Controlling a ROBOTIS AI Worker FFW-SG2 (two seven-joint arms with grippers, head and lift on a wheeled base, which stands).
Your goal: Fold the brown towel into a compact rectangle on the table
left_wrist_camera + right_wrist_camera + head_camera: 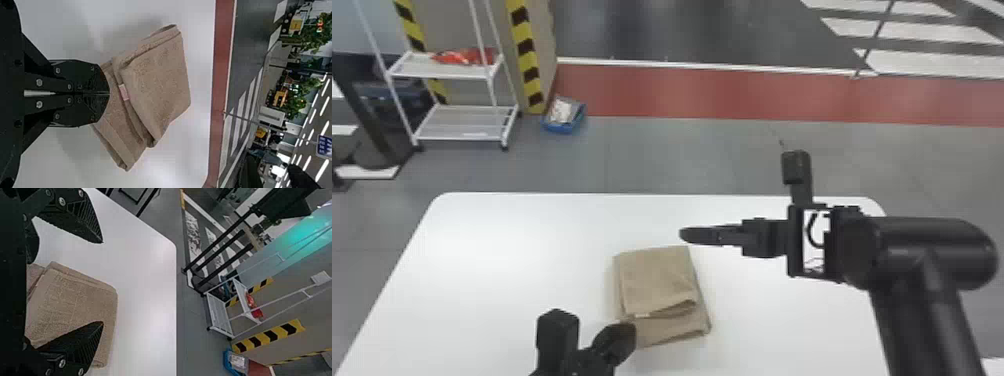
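The brown towel (657, 280) lies on the white table, folded in layers, with a lower layer showing past the upper fold at its near side. My left gripper (630, 331) is at the towel's near left corner. In the left wrist view the left gripper (109, 93) is shut, its tips overlapping the edge of the towel (160, 82); whether they touch it I cannot tell. My right gripper (684, 235) is near the towel's far right corner. Seen from the right wrist, that gripper (102, 282) stands open above the towel (74, 305), holding nothing.
The white table (507, 240) extends around the towel, its far edge beyond the right gripper. On the floor behind stand a white shelf rack (457, 122) and a blue bin (565, 126).
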